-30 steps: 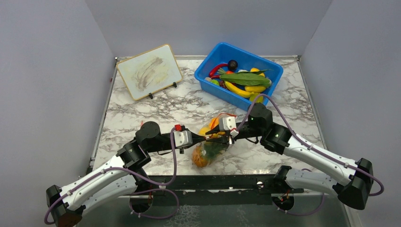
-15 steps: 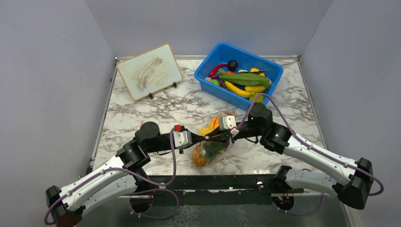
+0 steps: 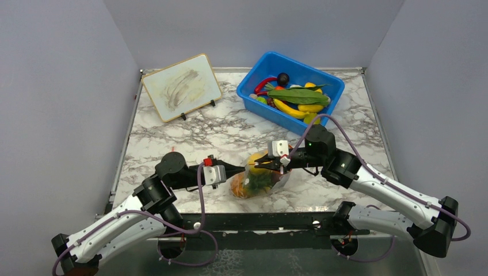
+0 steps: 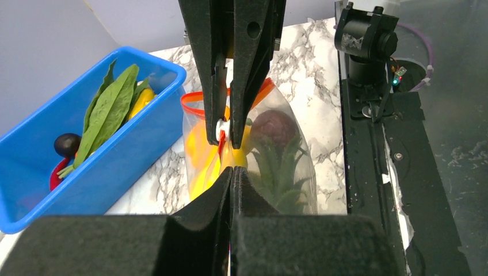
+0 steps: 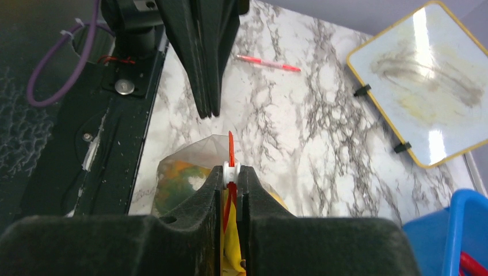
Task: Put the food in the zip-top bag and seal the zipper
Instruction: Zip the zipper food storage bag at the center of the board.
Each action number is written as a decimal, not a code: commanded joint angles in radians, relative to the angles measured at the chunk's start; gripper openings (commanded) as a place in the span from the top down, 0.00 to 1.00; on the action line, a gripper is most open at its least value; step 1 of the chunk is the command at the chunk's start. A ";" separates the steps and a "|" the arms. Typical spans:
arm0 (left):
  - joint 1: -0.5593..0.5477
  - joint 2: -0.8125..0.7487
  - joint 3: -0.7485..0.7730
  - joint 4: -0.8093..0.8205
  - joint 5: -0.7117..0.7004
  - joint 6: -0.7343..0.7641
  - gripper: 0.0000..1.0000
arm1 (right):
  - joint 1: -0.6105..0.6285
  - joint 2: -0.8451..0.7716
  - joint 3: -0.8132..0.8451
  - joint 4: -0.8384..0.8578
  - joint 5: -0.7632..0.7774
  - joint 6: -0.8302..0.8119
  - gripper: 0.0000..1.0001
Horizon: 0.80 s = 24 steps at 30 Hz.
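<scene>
Left gripper (image 3: 240, 170) backs off the zip-top bag (image 3: 259, 184), fingers together, empty; right gripper (image 3: 266, 165) stays clamped on the zipper (image 5: 231, 144) (food (image 4: 275, 127) already inside); sealing now looks its job alone.

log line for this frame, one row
stage: sealing | right fingers: shut on zipper | left fingers: shut, just clear of zip-top bag | food: bagged

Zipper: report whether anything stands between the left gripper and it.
Nothing visible does. The left gripper, jaws shut, points at the end of the zipper, and only a small gap is left between them. The right gripper is shut on the zipper farther along, beyond that end, not in between.
</scene>
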 commanded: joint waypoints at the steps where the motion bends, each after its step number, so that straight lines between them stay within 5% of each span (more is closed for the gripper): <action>1: 0.000 -0.015 0.033 -0.040 -0.021 0.041 1.00 | -0.006 -0.031 0.031 -0.075 0.092 -0.023 0.99; 6: 0.000 -0.009 0.024 0.009 -0.066 0.020 1.00 | -0.006 -0.017 0.031 -0.039 0.034 -0.014 0.99; 13: 0.000 0.040 0.013 0.057 -0.047 -0.021 0.71 | -0.005 0.009 0.018 0.062 -0.041 0.034 0.99; 24: 0.000 0.119 0.009 0.163 -0.021 -0.135 0.73 | -0.006 0.026 0.015 0.067 -0.058 0.025 0.99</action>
